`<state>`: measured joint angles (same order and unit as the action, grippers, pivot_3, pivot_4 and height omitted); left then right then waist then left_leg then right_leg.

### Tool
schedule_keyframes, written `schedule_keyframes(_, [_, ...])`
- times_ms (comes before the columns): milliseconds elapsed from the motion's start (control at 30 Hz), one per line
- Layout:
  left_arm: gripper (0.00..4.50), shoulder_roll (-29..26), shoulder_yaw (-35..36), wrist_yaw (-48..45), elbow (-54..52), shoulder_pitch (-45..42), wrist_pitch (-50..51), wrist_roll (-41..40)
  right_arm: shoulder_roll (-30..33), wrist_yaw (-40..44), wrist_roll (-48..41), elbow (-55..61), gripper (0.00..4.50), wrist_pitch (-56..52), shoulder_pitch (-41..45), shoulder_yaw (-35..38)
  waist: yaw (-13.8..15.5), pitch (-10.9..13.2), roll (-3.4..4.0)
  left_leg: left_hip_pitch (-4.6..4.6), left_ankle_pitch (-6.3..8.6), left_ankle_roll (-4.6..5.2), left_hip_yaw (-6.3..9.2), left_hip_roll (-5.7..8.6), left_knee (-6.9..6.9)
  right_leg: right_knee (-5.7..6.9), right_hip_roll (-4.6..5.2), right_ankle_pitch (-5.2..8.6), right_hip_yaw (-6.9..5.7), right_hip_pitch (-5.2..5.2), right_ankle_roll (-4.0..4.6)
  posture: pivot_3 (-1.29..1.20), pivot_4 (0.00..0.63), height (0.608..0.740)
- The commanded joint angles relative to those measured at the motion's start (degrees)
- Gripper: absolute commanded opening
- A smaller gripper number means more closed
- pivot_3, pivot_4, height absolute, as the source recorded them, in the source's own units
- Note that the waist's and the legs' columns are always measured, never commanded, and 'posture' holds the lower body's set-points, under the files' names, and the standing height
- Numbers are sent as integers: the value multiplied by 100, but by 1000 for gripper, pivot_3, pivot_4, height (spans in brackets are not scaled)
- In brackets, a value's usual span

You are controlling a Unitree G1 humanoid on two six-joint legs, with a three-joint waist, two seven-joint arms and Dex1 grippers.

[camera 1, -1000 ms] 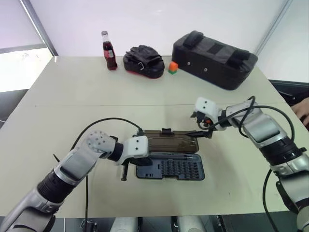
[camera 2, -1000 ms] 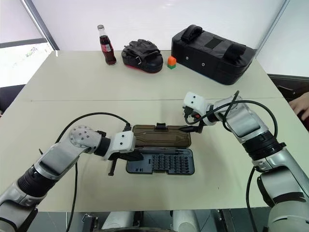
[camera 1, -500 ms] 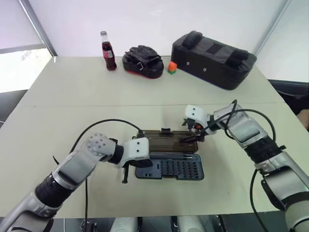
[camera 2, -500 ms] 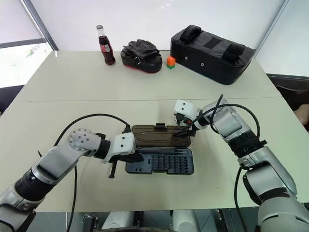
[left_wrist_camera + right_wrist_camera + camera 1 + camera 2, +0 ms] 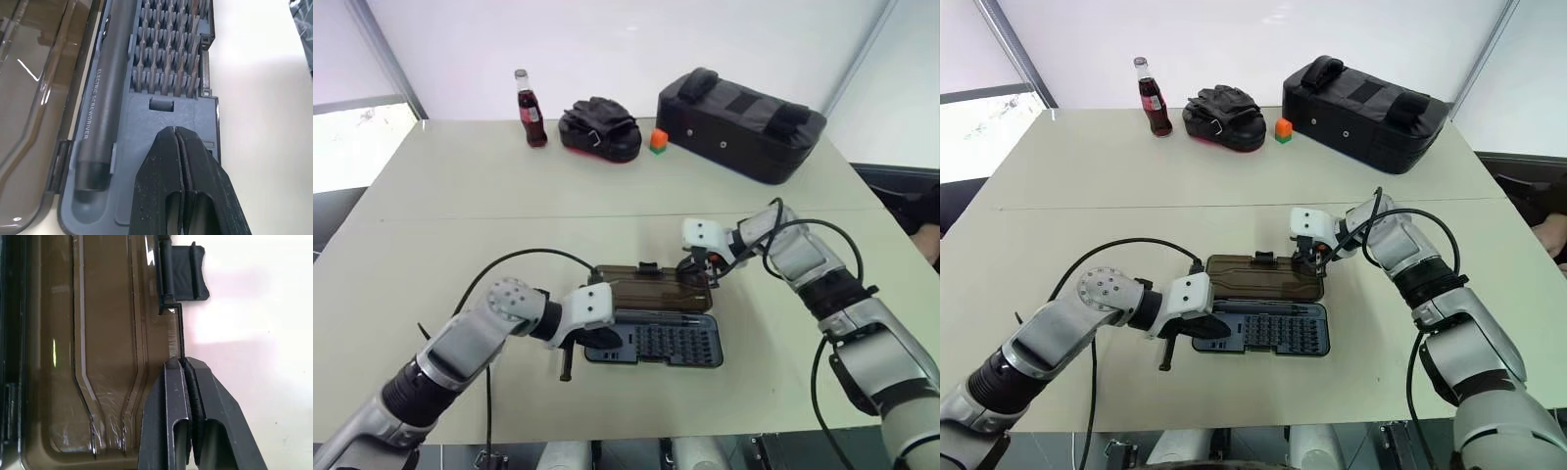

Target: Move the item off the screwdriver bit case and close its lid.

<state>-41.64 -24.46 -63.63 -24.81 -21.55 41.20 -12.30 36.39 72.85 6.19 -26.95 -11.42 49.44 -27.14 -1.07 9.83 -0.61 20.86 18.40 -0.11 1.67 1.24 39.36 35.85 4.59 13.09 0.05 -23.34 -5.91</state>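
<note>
A screwdriver bit case [image 5: 654,341] lies open on a pale worktop [image 5: 460,215]. Its brown see-through lid [image 5: 646,287] is folded flat on the far side of the case's grey tray [image 5: 161,105]. The tray holds an electric screwdriver [image 5: 105,98] and rows of bits [image 5: 168,54].

The right end effector [image 5: 183,363] is clenched on the thin free edge of the lid, just beside the lid's latch [image 5: 183,271]. The left end effector [image 5: 175,131] is clenched on nothing and its tip rests on the bare end of the tray, apparently pinning the case down.

Nothing loose lies on the case, so closing the lid looks like the step that remains.

Several things could go wrong:
- The pinch is on a narrow, smooth plastic edge, so the lid may slip free as it swings up and drop back.
- The left end effector sits inside the case's outline. If the lid comes over while it is there, the lid will land on it and cannot latch.
- If it lifts off too early, the light case may slide or tip with the lid, and that could jolt the bits.
</note>
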Motion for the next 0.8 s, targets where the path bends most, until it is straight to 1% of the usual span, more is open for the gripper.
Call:
schedule_keyframes(33, [0,-27,-134,56,98,172,218,-43,8,-448,551,-157,24,739,33,-132,-10,0,-1,-11,-1,-1,-1,0,-5,-1,0,0,1,7,0,0,150,740])
schedule_keyframes(100, [0,-30,-121,86,103,198,227,-73,80,-618,716,-31,24,1036,55,-71,-20,1,0,-41,-1,-2,-6,0,-14,-4,1,9,5,29,16,0,150,740])
schedule_keyframes(333, [0,-38,-142,130,198,214,184,-96,275,-896,910,503,24,1118,-28,206,-1,2,1,-41,-10,-18,-5,0,-15,-1,1,9,9,26,17,0,150,740])
schedule_keyframes(600, [0,-44,-178,155,356,200,63,-70,595,-936,774,1939,24,245,-533,612,32,4,2,-35,-10,-18,-4,2,-16,-2,6,10,10,22,19,0,150,740])
schedule_keyframes(800, [0,-44,-158,182,444,204,-47,-37,698,-1091,748,2826,24,-417,-892,899,36,5,2,-31,-10,-18,-4,3,-18,-6,7,11,9,20,20,0,150,740])
